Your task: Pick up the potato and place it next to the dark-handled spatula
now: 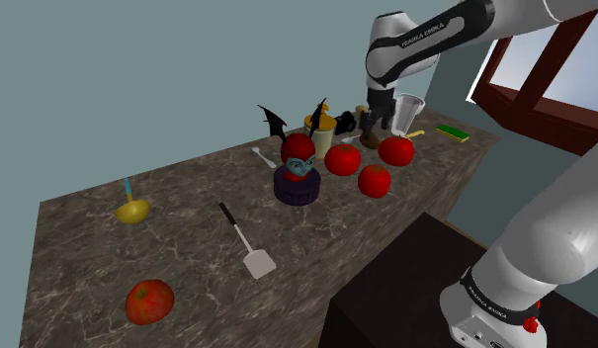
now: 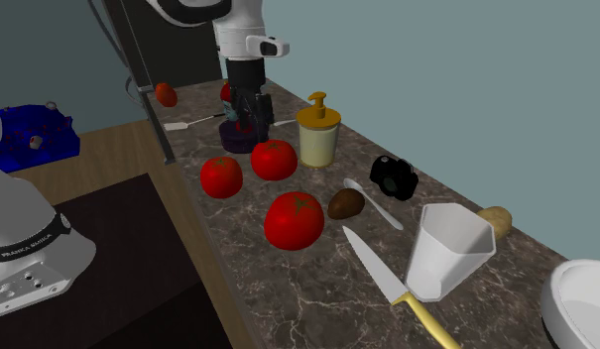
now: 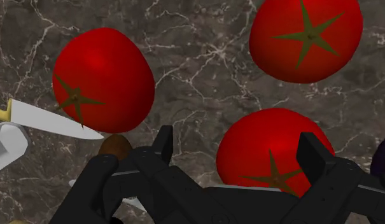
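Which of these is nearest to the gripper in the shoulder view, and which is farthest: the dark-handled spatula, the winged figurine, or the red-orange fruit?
Measured from the gripper, high in the view:
1. The winged figurine, just down and left of it.
2. The dark-handled spatula, lower, near the middle.
3. The red-orange fruit, at the view's lower left.

Tan potato (image 2: 496,219) behind white cup (image 2: 448,248); dark-handled spatula (image 1: 244,240) flat on counter (image 1: 89,259).

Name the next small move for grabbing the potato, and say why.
Probably slide the open gripper sideways toward the tan potato before descending: a tomato shows between its fingers, while the potato sits outside them, behind the white cup.
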Available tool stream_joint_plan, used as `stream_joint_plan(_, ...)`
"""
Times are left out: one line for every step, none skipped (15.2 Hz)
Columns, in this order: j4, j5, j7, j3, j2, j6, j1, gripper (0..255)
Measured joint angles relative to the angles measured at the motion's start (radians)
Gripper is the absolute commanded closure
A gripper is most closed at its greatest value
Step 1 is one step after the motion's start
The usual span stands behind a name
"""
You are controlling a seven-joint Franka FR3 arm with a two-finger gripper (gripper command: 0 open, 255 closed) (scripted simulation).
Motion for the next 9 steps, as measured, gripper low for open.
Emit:
stream_joint_plan(0.024, -0.004, -0.005, -0.006, 0.036, 0.015, -0.006, 0)
stream_joint_plan(0.051, -0.007, -0.012, -0.014, 0.076, 0.031, -0.013, 0)
stream_joint_plan(0.072, -0.010, -0.010, -0.017, 0.105, 0.041, -0.015, 0)
stream_joint_plan(0.092, -0.013, -0.010, -0.020, 0.135, 0.053, -0.019, 0)
stream_joint_plan(0.129, -0.013, -0.020, -0.027, 0.178, 0.062, -0.027, 0)
stream_joint_plan(0.166, -0.012, -0.030, -0.034, 0.223, 0.075, -0.035, 0)
stream_joint_plan(0.189, -0.014, -0.032, -0.038, 0.253, 0.083, -0.040, 0)
stream_joint_plan(0.213, -0.016, -0.036, -0.044, 0.287, 0.097, -0.047, 0)
stream_joint_plan(0.248, -0.015, -0.042, -0.047, 0.320, 0.097, -0.052, 0)
